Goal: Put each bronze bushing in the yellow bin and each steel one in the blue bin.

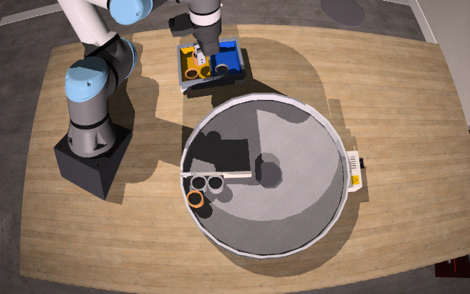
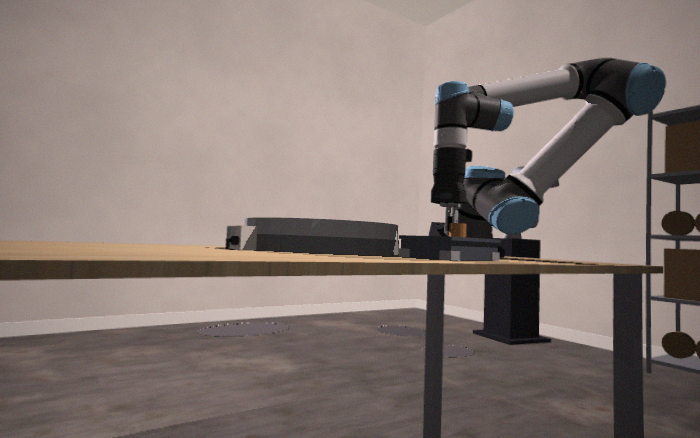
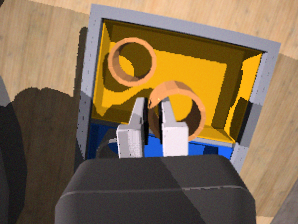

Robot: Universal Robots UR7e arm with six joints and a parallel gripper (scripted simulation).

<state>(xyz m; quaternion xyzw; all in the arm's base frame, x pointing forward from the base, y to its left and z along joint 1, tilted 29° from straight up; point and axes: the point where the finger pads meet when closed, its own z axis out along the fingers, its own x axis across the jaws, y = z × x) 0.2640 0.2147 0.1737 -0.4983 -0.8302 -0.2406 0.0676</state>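
Note:
My gripper (image 1: 199, 63) (image 2: 451, 221) (image 3: 153, 111) is shut on the wall of a bronze bushing (image 1: 194, 58) (image 2: 458, 230) (image 3: 199, 119), one finger inside it. The bushing is over the yellow bin (image 1: 184, 61) (image 3: 210, 64), near the divider. Another bronze bushing (image 1: 186, 73) (image 3: 114, 70) stands in that bin's corner. A steel bushing (image 1: 221, 65) is in the blue bin (image 1: 230, 57) (image 3: 200, 150), mostly hidden in the wrist view. On the turntable (image 1: 294, 156) stand two steel bushings (image 1: 200, 190) (image 1: 216, 190) and a bronze one (image 1: 196, 206).
A pale barrier (image 1: 237, 174) crosses the turntable's left part beside the steel bushings. The turntable has a raised rim (image 1: 272, 96), and a white control box (image 1: 353, 170) sits at its right. The bins share a grey-walled tray (image 3: 185, 31) behind the turntable.

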